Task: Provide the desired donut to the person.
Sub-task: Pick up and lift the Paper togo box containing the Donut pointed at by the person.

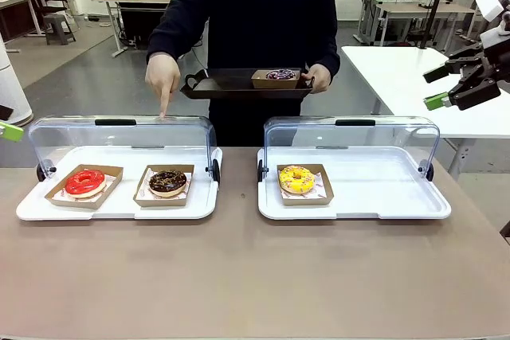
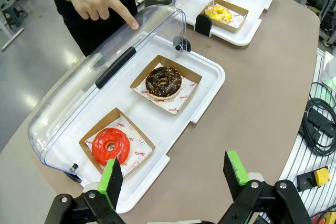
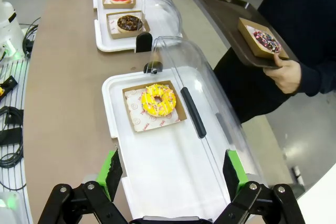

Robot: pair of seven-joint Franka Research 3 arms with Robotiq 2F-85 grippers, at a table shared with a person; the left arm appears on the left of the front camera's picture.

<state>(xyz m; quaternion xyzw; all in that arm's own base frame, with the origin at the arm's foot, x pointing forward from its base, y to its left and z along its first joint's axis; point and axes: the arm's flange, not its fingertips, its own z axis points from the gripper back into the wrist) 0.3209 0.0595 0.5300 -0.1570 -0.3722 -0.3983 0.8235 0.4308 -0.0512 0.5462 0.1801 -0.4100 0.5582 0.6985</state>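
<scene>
The person stands at the far side, holding a dark tray with a sprinkled donut in a box. Their other hand points a finger down onto the clear lid above the chocolate donut. A red donut lies left of it in the same white case. A yellow donut sits in the right case. My left gripper hangs open above the near edge of the left case. My right gripper is open over the right case's empty end, raised at the right.
Both white cases have their clear lids swung back toward the person. The brown table in front of them is bare. A white table stands behind at the right. Cables lie off the table edge.
</scene>
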